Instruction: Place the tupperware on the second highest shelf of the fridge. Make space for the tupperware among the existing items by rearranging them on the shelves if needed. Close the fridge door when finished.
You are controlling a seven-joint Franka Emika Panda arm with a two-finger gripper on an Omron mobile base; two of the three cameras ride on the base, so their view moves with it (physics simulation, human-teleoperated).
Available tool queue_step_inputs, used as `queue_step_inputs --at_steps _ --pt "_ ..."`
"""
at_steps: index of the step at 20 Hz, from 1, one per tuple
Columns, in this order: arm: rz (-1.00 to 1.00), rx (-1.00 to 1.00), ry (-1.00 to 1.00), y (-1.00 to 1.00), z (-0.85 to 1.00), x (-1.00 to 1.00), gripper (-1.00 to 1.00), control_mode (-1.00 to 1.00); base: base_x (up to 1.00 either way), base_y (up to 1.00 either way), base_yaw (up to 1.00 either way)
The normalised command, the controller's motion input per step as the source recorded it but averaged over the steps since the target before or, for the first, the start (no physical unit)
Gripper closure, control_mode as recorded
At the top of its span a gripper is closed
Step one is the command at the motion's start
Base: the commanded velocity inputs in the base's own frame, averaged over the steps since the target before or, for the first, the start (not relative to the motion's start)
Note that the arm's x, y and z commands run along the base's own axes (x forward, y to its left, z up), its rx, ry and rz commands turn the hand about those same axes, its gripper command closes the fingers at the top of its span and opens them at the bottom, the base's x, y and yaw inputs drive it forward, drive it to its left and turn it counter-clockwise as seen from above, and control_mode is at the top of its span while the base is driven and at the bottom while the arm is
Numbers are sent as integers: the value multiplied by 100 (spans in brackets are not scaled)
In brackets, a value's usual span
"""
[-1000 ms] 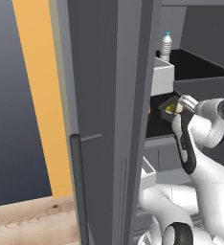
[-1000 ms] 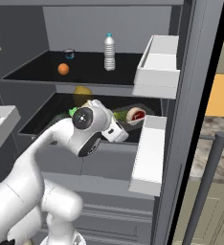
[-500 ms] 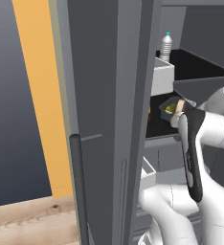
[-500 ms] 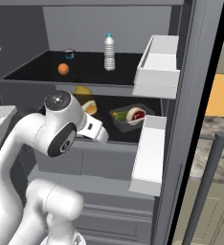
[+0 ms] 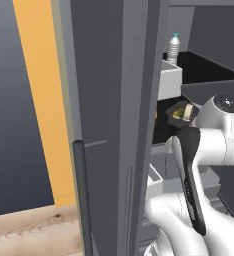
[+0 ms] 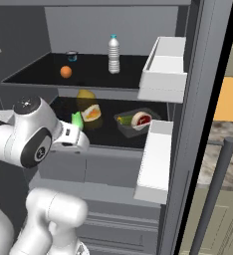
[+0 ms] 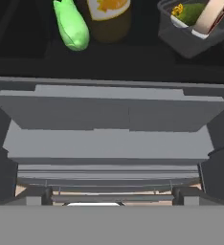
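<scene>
**Two shelves stocked, tub sitting on the lower one**

Nearest thing in the left base view is the fridge door (image 5: pixel 114 125), swung open edge-on with its bar handle (image 5: pixel 83 200) low down. From the right base view the arm is bent in front of the fridge (image 6: pixel 58 30), and the gripper (image 6: pixel 77 142) sits just off the front edge of the lower black shelf (image 6: pixel 108 144), pointing in. Fingers show at the bottom left and right of the hand view, and the jaws are spread wide with nothing between them.

On that shelf, the green vegetable (image 6: pixel 77 120) is closest to the hand, with a brown jar (image 6: pixel 90 112) right beside it and something yellow (image 6: pixel 85 94) behind. The tub (image 6: pixel 134 121) is further right on the same shelf, near the front, with the red slice and green bit inside; it also shows top right in the hand view (image 7: pixel 195 24).

One shelf up (image 6: pixel 34 79) there's an orange (image 6: pixel 65 71), a small dark cup (image 6: pixel 72 56) and a bottle (image 6: pixel 113 54). Pale door bins (image 6: pixel 163 69) hang at the right.
</scene>
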Motion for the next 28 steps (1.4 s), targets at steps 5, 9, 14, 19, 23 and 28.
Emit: queue_step_inputs --at_steps 5,9,14,19,23,28 --pt "0 0 0 3 0 0 -100 -100 0 0 0" --pt "0 0 0 -1 0 0 -100 100 -13 -45 0" --pt "0 0 0 0 0 0 -100 100 -40 -49 4" --pt "0 0 0 0 0 0 -100 100 -69 44 8" --pt "0 0 0 0 0 0 -100 100 -85 40 3" --pt "0 0 0 0 0 0 -100 100 -53 -28 0"
